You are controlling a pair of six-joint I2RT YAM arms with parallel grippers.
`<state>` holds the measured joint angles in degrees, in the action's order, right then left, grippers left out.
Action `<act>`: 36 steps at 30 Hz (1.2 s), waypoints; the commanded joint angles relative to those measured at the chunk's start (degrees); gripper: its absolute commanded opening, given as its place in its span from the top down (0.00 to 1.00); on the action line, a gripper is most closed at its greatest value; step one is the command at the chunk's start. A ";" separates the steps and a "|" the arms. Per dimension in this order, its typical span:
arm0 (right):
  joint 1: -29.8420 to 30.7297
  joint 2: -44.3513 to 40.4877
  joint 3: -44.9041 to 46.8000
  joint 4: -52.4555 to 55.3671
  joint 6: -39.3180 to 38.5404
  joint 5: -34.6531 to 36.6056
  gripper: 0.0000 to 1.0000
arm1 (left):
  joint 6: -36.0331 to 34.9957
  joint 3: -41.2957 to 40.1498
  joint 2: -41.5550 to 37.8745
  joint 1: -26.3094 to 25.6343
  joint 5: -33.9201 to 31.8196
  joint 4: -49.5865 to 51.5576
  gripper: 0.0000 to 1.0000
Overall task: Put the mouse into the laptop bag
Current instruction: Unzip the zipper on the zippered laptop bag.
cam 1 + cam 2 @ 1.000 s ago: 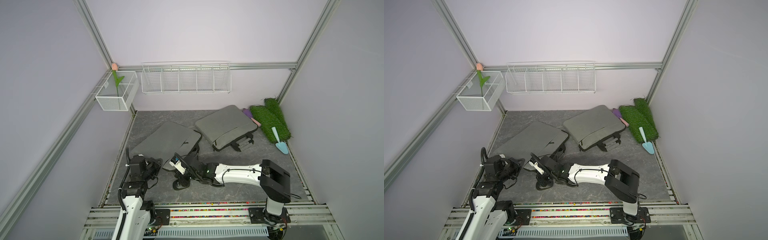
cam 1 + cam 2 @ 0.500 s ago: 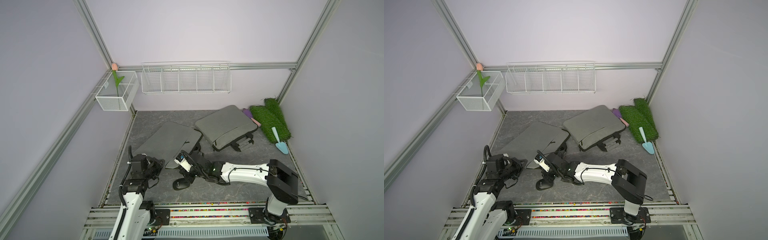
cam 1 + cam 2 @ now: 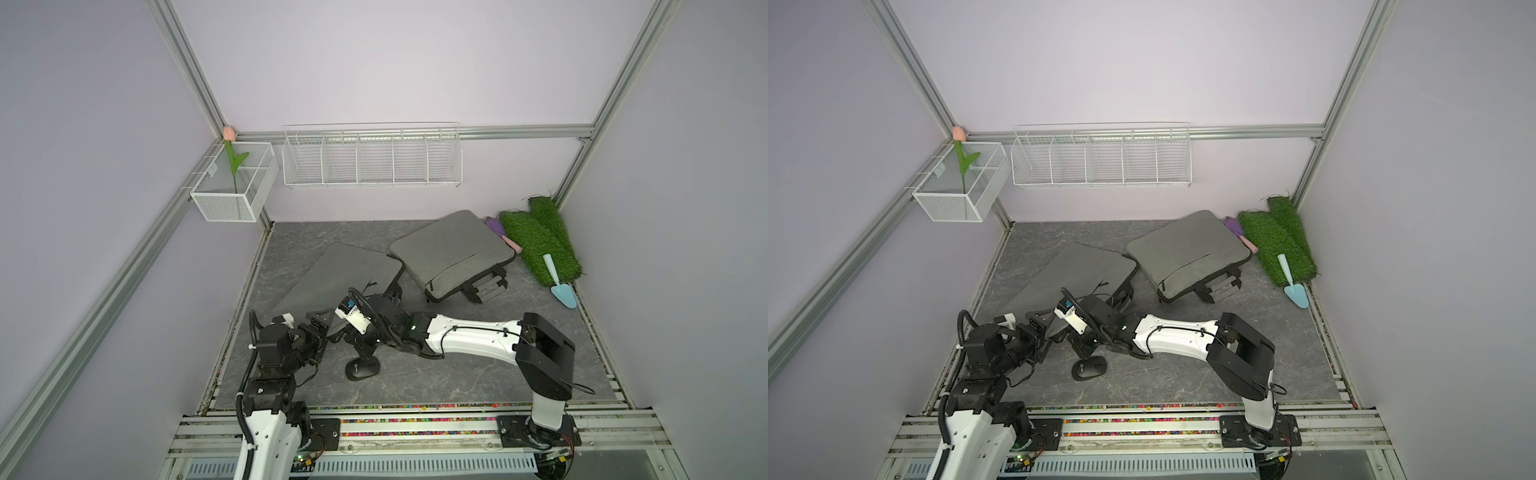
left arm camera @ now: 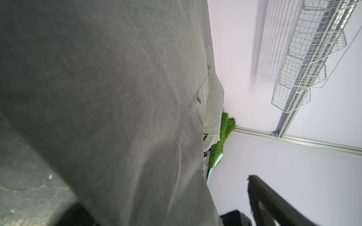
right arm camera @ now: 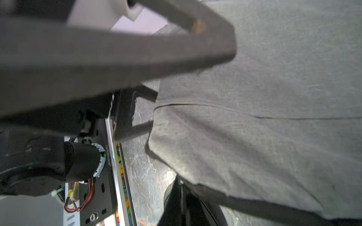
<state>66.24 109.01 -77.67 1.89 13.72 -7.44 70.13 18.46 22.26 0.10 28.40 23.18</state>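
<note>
1. Your mouse (image 3: 363, 370) (image 3: 1088, 368) lay on the grey floor (image 3: 457, 374). It sat low in both top views, a little left of centre, outside any bag.
2. The laptop bag (image 3: 332, 278) (image 3: 1075, 270) lay just above the mouse in the frame, stretching toward the upper left. Its near corner sat between your two arms' ends.
3. Your left gripper (image 5: 153, 108) stood open. The right wrist view showed its two fingers (image 5: 145, 92) spread apart, with the tips right at the laptop bag's edge. You could not tell whether they touched the fabric.
4. In the left wrist view, the laptop bag's grey cloth filled most of the picture.
5. Your right gripper (image 5: 181, 203) was closed, its fingers pressed together with only a seam between them. Their tips ran under the laptop bag's raised edge. You could not tell whether any fabric was pinched.
6. In both top views, your right arm's end sat just above the mouse in the frame. The two did not touch.
7. A second bag (image 3: 451, 249) lay right of centre, above the arm. Green turf rolls (image 3: 536, 245) and a blue trowel (image 3: 561, 286) lay near the right wall.
</note>
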 commanded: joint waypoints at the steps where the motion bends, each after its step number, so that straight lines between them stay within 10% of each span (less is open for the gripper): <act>1: -0.19 2.09 -3.36 -2.88 0.96 -0.20 0.94 | 4.75 1.40 -5.87 -0.10 2.14 4.57 0.00; 27: -3.80 1.12 -11.80 -1.40 3.09 -1.49 0.94 | 12.74 0.00 3.25 -0.32 7.01 -7.54 0.01; 36: -0.22 -2.70 -6.21 -0.37 1.96 0.14 0.94 | 12.01 2.54 5.64 -0.30 -0.70 -9.51 0.01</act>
<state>63.61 111.09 -85.97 3.99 16.32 -5.56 81.25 18.26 27.73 -0.21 32.53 16.97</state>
